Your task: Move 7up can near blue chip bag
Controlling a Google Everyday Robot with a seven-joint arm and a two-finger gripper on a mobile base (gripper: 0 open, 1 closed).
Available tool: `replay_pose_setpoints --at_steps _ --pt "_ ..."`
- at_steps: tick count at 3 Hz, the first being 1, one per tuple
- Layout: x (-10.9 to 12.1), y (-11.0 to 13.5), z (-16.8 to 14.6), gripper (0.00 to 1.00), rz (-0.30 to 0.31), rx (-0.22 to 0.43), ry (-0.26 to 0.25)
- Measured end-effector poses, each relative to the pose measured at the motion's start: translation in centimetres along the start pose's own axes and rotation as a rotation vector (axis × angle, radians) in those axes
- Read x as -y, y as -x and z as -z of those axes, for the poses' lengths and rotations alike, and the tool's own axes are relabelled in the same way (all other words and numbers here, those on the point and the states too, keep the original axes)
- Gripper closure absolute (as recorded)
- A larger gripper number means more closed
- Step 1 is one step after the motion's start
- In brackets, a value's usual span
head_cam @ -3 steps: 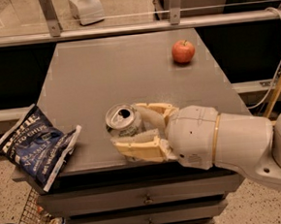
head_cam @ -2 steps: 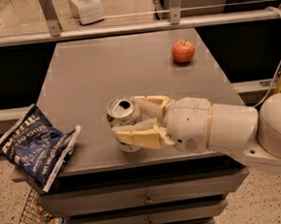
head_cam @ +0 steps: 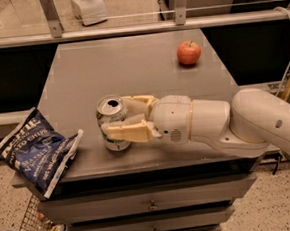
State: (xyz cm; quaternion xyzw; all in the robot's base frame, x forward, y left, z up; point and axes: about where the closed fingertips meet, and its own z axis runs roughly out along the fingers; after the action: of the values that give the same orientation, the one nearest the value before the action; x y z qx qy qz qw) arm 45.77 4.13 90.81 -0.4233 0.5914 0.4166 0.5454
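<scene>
The 7up can (head_cam: 111,121) stands upright on the grey tabletop (head_cam: 131,68), near the front edge, with its pull-tab top showing. My gripper (head_cam: 120,118) reaches in from the right and is shut on the can, one cream finger behind it and one in front. The blue chip bag (head_cam: 33,150) lies at the table's front left corner and hangs partly over the edge. It is a short gap to the left of the can.
A red apple (head_cam: 188,52) sits at the table's far right. Drawers (head_cam: 152,205) are below the tabletop. A metal rail (head_cam: 128,28) runs behind the table. A wire basket (head_cam: 35,224) stands on the floor at lower left.
The gripper and the can have shifted left, closer to the blue chip bag. The apple and bag have not moved.
</scene>
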Motion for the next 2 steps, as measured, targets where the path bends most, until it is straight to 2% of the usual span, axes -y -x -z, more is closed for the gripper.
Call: replay_pose_setpoints --at_steps 1,2 --pt "-0.06 0.00 -0.47 0.85 -0.002 0.003 0.011" --pt "-0.21 0.06 -0.65 0.62 0.000 0.002 0.015"
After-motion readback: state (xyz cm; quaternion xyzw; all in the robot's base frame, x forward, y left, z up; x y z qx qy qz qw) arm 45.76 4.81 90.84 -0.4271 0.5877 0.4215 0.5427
